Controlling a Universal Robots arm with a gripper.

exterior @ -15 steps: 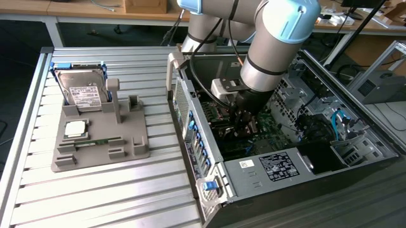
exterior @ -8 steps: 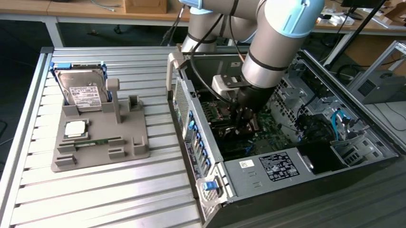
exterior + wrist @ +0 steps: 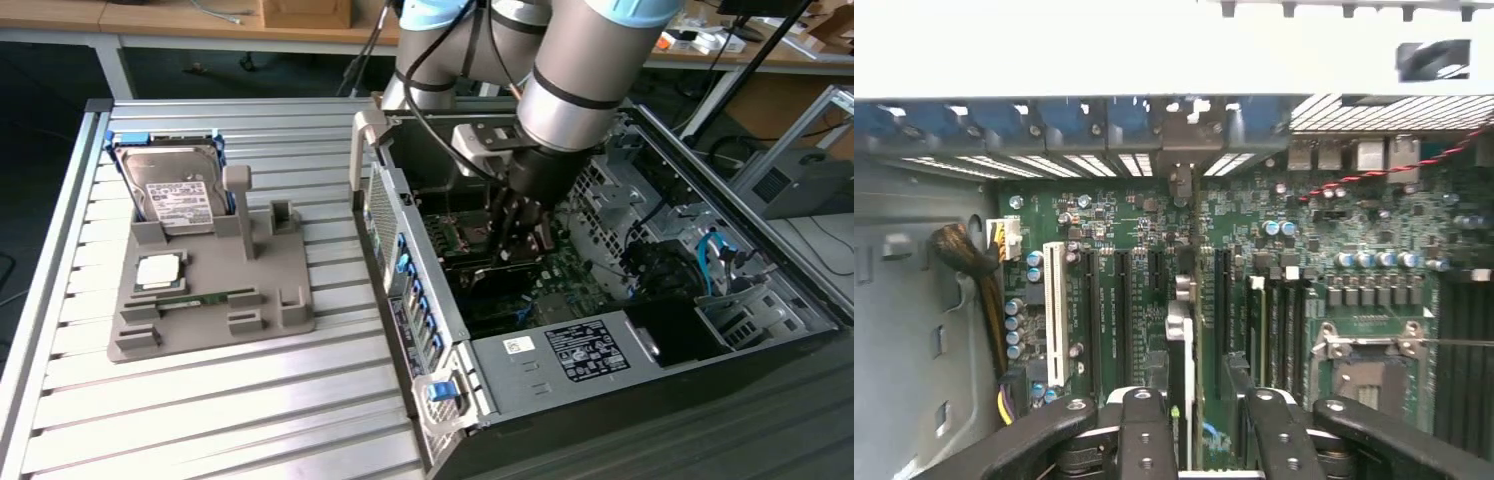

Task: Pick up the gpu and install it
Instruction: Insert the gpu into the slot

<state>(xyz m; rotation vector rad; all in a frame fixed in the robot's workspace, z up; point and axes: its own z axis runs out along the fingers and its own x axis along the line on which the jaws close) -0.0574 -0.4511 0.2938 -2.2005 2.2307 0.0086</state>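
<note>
Gpu [image 3: 1192,330] stands edge-on in a motherboard [image 3: 1134,240] slot. Gripper [image 3: 1194,425] jaws straddle it, parted, apparently not clamping.

- A ribbed aluminium table [image 3: 200,400] of long slats carries everything.
- A grey parts holder [image 3: 287,300] lies flat on it toward the exterior view's left, with a hard drive [image 3: 174,195] upright in its back slot, a processor chip [image 3: 160,270] and a memory stick [image 3: 207,298] on its base.
- An open computer case [image 3: 561,350] lies on its side just beside the holder, toward the exterior view's right.
</note>
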